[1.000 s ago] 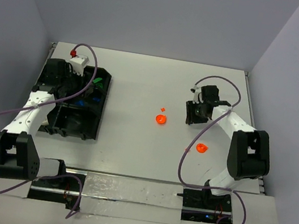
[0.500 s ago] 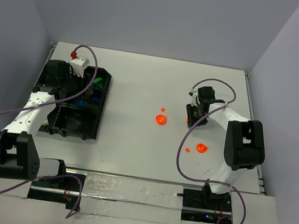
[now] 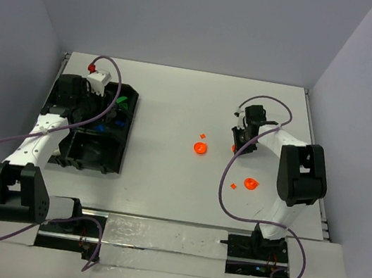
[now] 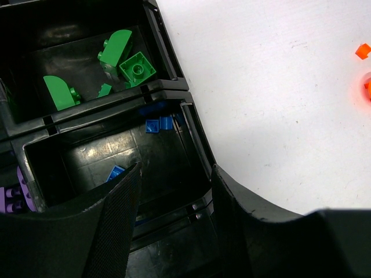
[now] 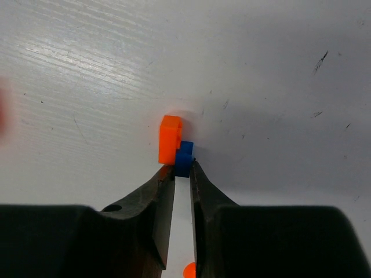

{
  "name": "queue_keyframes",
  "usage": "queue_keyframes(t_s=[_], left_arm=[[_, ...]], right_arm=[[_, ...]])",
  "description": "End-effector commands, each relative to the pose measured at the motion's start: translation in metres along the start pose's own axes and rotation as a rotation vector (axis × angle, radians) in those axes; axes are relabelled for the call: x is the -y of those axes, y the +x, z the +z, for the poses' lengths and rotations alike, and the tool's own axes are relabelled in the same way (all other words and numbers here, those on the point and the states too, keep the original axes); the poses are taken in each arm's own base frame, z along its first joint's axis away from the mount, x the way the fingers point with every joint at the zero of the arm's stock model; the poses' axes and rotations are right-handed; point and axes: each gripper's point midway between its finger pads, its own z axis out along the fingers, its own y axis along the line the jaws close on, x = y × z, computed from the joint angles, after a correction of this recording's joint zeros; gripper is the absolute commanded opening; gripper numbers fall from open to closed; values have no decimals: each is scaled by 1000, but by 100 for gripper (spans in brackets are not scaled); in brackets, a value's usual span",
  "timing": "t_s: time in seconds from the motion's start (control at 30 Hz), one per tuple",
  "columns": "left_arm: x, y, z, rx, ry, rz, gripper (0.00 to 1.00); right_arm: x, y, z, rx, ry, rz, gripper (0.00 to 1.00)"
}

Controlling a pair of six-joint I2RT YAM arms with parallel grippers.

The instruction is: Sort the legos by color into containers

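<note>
Since a second ago my right arm has swung its elbow in toward the middle of the table [image 3: 178,102] and lowered its wrist; my left arm has not shifted. My right gripper [image 5: 183,177] is down at the tabletop with its fingers drawn in to a narrow slit, pinching the near end of a blue brick [image 5: 184,156] between the tips. An orange brick [image 5: 170,146] touches the blue brick's left side, just past the finger on the left of that view. I cannot tell whether the two are clipped together. From above, this spot lies on the right half of the table, well apart from the tray [image 3: 132,112].

My left gripper [image 4: 174,194] hangs spread wide and holding nothing over the tray's right edge. Under it is a compartment with three small blue bricks [image 4: 152,125] — two side by side at its far wall, one nearer my fingers. The next compartment beyond holds four green pieces [image 4: 138,69]. A purple piece [image 4: 14,194] shows at the left border of that view, in a neighbouring compartment.

Loose on the bare table lie a round orange piece [image 3: 200,148] with a tiny orange bit [image 3: 202,135] just beyond it, and a second round orange piece [image 3: 250,184] with another tiny bit [image 3: 233,185] beside it — nearer my right base.
</note>
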Motion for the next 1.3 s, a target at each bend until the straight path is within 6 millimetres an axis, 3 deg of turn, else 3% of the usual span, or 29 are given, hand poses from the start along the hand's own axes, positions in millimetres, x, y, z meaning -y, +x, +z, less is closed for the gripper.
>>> queue_keyframes(t_s=[0.0, 0.17, 0.27, 0.5, 0.8, 0.9, 1.27], left_arm=[[0, -12, 0, 47, 12, 15, 57], [1, -12, 0, 49, 17, 21, 57], [3, -13, -1, 52, 28, 23, 57], [27, -23, -10, 92, 147, 21, 60], [88, -38, -23, 99, 458, -225, 66], [102, -32, -18, 58, 520, -300, 66], [161, -14, 7, -129, 696, -490, 70]], right_arm=[[4, -14, 4, 29, 12, -10, 19], [4, -10, 4, 26, 7, -34, 12], [1, -10, 0, 39, -12, -61, 1], [-12, -15, -19, 109, -79, -128, 0], [-65, -37, -62, 253, -296, -186, 0], [-99, -38, -73, 281, -368, -236, 0], [-183, -52, -100, 380, -454, -366, 0]])
